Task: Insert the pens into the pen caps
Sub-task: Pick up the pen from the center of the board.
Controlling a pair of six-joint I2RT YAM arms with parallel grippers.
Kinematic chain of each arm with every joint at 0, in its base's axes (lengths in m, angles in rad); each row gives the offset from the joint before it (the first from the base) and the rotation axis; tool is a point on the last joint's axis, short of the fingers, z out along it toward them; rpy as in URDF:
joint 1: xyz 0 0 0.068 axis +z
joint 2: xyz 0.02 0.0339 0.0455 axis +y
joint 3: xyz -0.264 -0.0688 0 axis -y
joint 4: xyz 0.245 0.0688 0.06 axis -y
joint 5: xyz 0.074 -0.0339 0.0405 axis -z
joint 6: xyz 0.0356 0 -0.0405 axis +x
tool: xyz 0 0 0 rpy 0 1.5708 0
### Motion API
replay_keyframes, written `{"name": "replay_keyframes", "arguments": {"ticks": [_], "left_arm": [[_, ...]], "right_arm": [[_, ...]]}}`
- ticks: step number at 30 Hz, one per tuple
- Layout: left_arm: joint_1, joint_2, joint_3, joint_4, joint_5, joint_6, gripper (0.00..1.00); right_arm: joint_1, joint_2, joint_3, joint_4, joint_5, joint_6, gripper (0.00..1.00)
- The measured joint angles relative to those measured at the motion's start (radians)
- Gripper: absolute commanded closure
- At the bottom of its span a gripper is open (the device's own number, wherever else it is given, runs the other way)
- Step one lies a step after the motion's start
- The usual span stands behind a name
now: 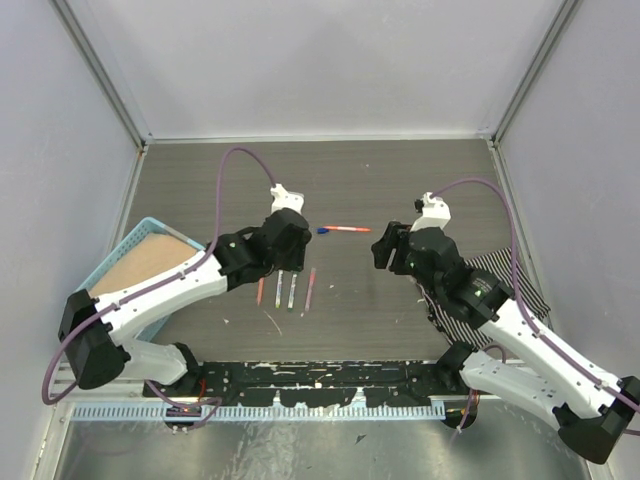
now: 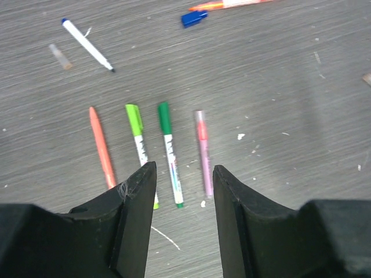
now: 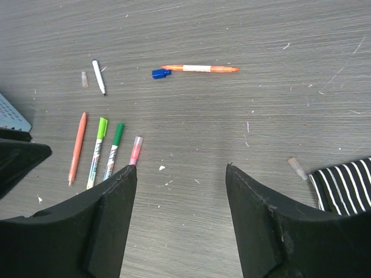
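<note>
Hovering over grey table (image 2: 290,116): left gripper (image 2: 184,168), tilted down, jaws parted, empty. Just ahead, row of four pens, parallel, near each other: all-orange pen (image 2: 101,145), light-green-capped pen (image 2: 139,145), dark-green-capped pen (image 2: 170,150), pink pen (image 2: 203,150). Right gripper (image 3: 179,168) tilted down, jaws spread, empty. Farther back: orange-white pen (image 3: 200,68), blue cap (image 3: 159,73) just beside its end.

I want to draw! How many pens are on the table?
6. In a row: orange pen, light green pen, dark green pen, pink pen. Beyond them: white pen, and orange-and-white pen by a blue cap. The arms may hide more.
</note>
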Motion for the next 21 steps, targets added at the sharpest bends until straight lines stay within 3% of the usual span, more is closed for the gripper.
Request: {"name": "replay_keyframes", "arguments": {"ticks": [10, 21], "left_arm": [[0.125, -0.079, -0.094, 0.007, 0.031, 0.031, 0.49], [0.158, -0.110, -0.145, 0.021, 0.073, 0.047, 0.49]], "right_arm": [[0.000, 0.085, -0.001, -0.045, 0.044, 0.000, 0.25], [-0.029, 0.246, -0.001, -0.078, 0.041, -0.015, 0.17]]}}
